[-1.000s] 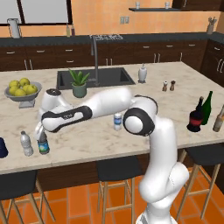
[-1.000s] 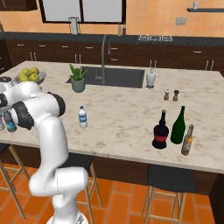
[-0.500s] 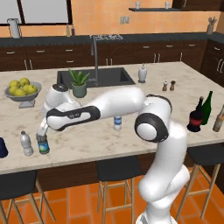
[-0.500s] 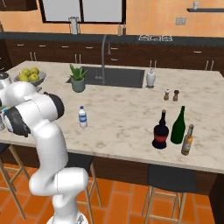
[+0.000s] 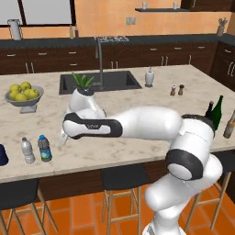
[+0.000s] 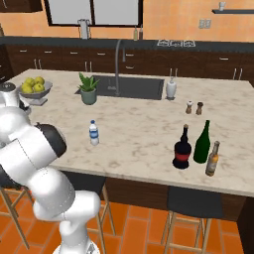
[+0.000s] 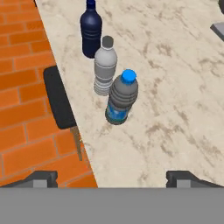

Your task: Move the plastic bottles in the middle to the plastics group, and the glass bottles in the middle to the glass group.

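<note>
- Hand view: the end effector (image 7: 112, 177) is seen with its two tips spread wide apart at the bottom of the frame, nothing held between them.
- Beyond the tips, the darker blue-capped bottle (image 7: 122, 97) with a blue-green label is seen upright on the desk (image 7: 175, 109), near its front edge.
- Just behind it, touching or nearly so, the pale grey water bottle (image 7: 105, 66) is seen upright; a dark navy bottle (image 7: 91, 29) stands beyond that, in line.
- A black stool seat (image 7: 58, 97) is seen below the desk edge, over an orange tiled floor (image 7: 22, 83).
- Left base view: the same pair is recorded at the front left of the desk, the water bottle (image 5: 27, 150) left of the blue-capped one (image 5: 44, 148); the white arm (image 5: 133, 126) reaches toward them from the right.
- A fruit bowl (image 5: 23, 95) is seen behind that pair; the sink (image 5: 98, 81) lies further right.
- Right base view: the clear blue-capped bottle (image 6: 94, 132) is seen alone mid-desk, in front of the potted plant (image 6: 89, 89).
- The squat black bottle (image 6: 182, 149) stands just left of the green bottle (image 6: 202, 142) and brown bottle (image 6: 213, 159), right of the sink.
- Two small shakers (image 6: 194, 107) stand behind that trio.
</note>
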Controlling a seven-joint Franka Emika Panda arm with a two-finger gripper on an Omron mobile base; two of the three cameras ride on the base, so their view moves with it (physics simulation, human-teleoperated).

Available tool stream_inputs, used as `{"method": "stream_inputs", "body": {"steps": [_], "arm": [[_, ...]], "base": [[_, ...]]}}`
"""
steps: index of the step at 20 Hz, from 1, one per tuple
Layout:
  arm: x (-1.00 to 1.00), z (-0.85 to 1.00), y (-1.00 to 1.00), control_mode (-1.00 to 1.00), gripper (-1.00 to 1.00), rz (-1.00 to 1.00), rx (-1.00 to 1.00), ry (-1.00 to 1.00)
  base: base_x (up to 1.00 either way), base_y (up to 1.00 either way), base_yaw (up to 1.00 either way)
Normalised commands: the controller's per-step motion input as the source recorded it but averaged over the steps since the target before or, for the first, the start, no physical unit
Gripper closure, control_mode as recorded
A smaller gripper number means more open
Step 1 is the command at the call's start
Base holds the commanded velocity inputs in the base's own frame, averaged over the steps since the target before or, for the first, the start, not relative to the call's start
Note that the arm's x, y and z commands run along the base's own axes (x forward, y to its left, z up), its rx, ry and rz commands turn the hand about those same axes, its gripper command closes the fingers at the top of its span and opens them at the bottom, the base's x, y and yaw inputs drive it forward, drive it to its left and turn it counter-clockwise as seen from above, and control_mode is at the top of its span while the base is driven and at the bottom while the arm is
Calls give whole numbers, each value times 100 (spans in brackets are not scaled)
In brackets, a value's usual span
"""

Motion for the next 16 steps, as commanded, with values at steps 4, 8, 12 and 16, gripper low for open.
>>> {"method": "stream_inputs", "body": {"steps": [4,8,12,16], "arm": [[-39,16,-82,-100,-100,-13,4,5],[-34,13,-81,-100,-100,-18,0,0],[-27,11,-89,-100,-100,-34,0,5],[-11,17,-81,-100,-100,-48,0,14]], "base": [[0,0,0],[0,0,0],[0,0,0],[0,0,0]]}}
